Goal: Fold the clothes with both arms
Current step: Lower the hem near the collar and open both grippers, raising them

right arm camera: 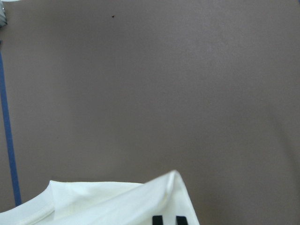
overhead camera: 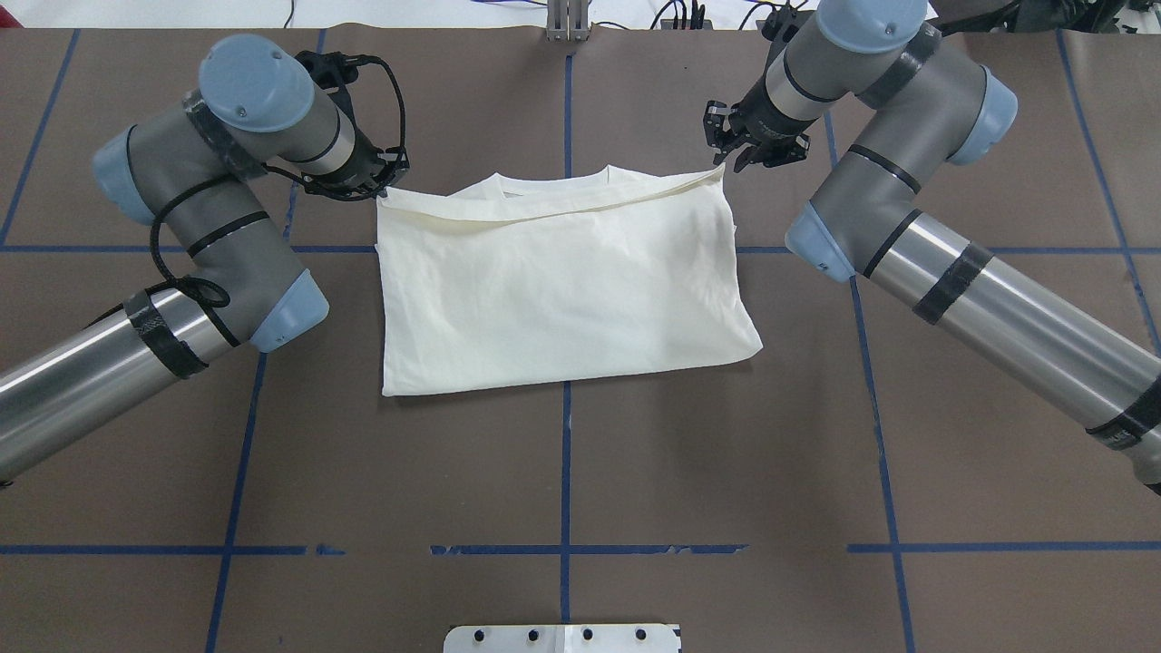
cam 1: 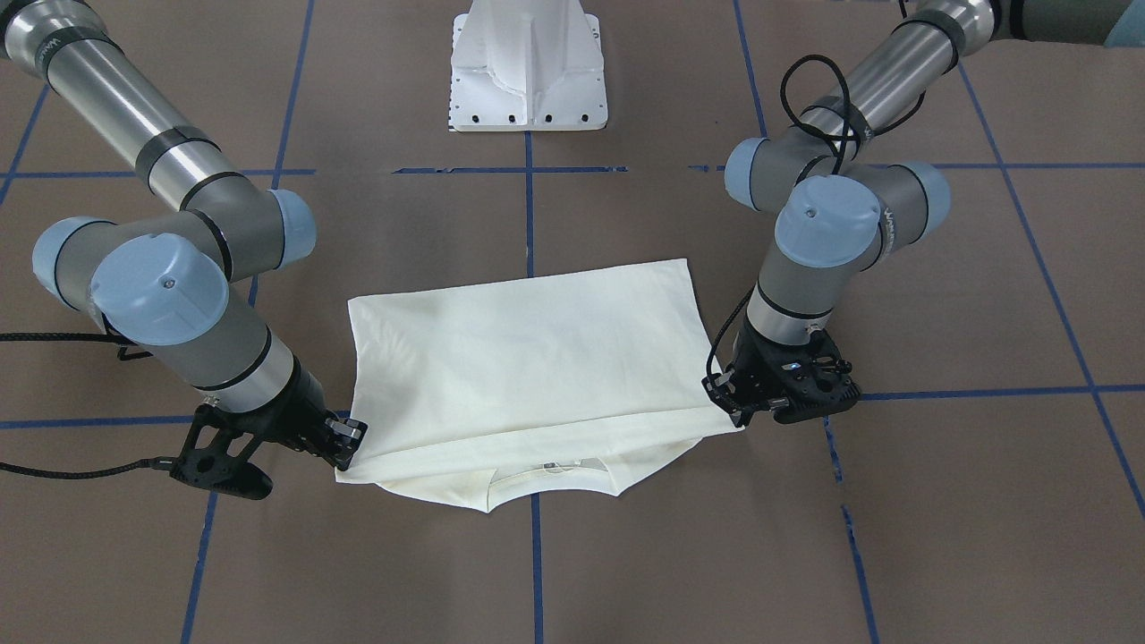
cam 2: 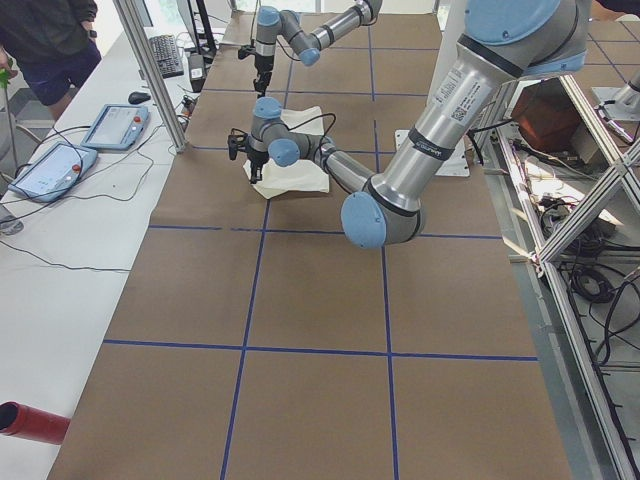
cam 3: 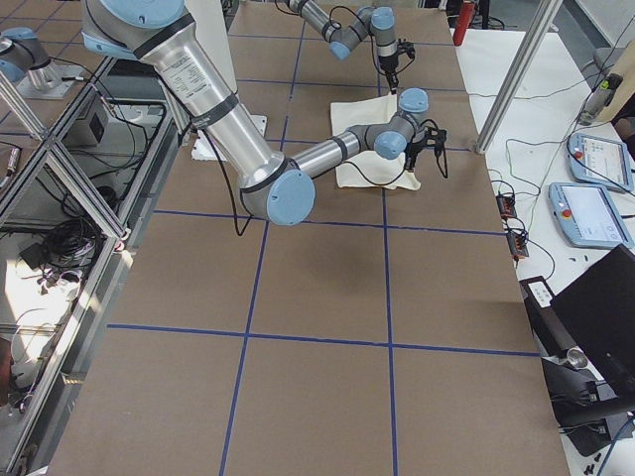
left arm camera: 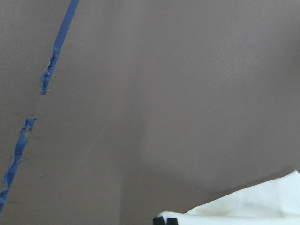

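The shirt [overhead camera: 562,281] lies folded in half on the surface [overhead camera: 726,453]. The left pincer [overhead camera: 385,186] pinches a corner and the right pincer [overhead camera: 728,165] is slightly open at another. More folds seem left.

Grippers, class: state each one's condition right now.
Left gripper: closed on a T-shirt corner.
Right gripper: slightly open at the opposite corner.

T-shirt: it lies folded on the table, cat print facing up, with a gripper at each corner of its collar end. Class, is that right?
No: the T-shirt lies plain side up; the overhead exterior view shows no print. The left gripper and right gripper are at the corners of its collar end, as stated.
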`<move>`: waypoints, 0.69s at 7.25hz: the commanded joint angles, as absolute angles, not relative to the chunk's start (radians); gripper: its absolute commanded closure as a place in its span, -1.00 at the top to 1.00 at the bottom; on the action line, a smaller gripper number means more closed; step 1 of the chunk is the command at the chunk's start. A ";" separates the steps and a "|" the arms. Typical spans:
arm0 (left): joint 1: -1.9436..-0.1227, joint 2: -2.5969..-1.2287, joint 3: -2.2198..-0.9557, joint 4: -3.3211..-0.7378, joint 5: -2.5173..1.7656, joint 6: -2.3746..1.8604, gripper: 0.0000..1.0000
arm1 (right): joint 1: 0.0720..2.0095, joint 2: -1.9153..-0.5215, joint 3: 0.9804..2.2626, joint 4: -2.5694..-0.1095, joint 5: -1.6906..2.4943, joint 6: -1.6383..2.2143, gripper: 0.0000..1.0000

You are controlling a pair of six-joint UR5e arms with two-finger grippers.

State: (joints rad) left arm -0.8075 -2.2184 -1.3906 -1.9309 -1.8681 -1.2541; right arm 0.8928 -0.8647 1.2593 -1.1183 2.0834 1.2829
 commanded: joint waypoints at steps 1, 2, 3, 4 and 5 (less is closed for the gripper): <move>-0.813 -2.224 -1.393 -1.919 -1.867 -1.253 0.98 | 0.896 -0.882 1.281 -1.106 2.095 1.258 1.00; -0.824 -2.224 -1.399 -1.917 -1.867 -1.252 0.98 | 0.885 -0.929 1.346 -1.104 2.103 1.262 1.00; -0.827 -2.214 -1.428 -1.910 -1.868 -1.252 0.98 | 0.846 -0.999 1.429 -1.103 2.091 1.270 1.00; -0.828 -2.207 -1.463 -1.889 -1.868 -1.252 0.98 | 0.810 -1.085 1.541 -1.114 2.080 1.275 1.00; -0.830 -2.206 -1.504 -1.856 -1.868 -1.256 0.98 | 0.757 -1.182 1.622 -1.114 2.060 1.275 0.99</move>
